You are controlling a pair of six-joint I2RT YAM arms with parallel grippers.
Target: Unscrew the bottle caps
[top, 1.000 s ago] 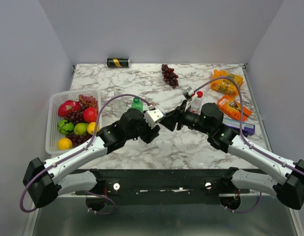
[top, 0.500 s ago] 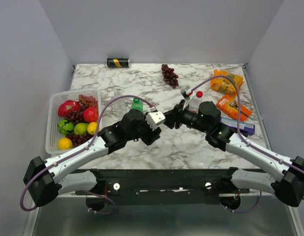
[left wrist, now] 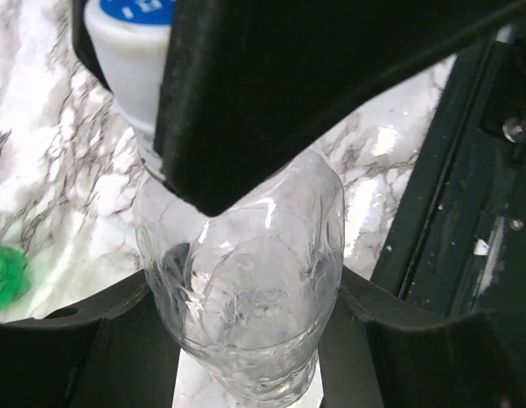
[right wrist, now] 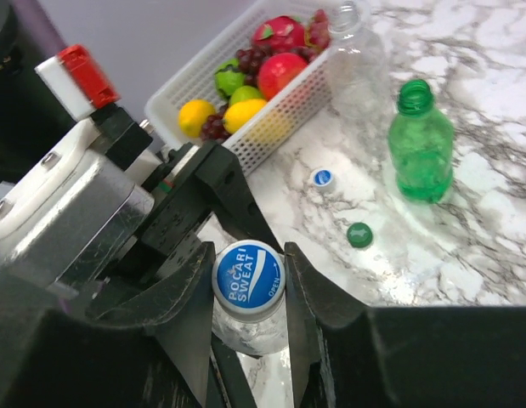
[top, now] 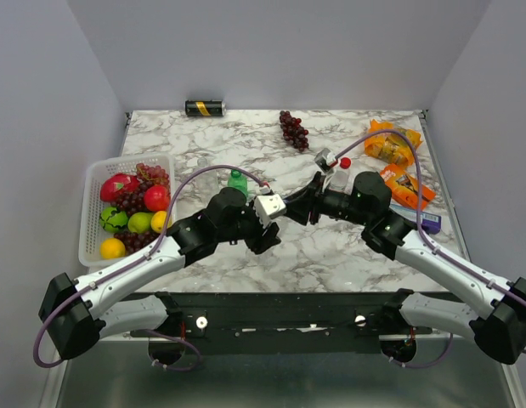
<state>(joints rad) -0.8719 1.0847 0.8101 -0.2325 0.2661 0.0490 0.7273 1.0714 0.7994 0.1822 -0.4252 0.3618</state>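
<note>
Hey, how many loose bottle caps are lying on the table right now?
2: a white-and-blue cap near the basket, and a green cap close to the open green bottle. Others may be hidden.

From above I can't make out the clear bottle at all, since my left gripper and right gripper cover it. On the left wrist cam my right finger hides its neck, and the cap is clipped by the top edge. On the right wrist cam the bottle's body is buried between my fingers.

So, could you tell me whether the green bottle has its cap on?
No: the green bottle stands open-necked, and a loose green cap lies beside it.
</note>
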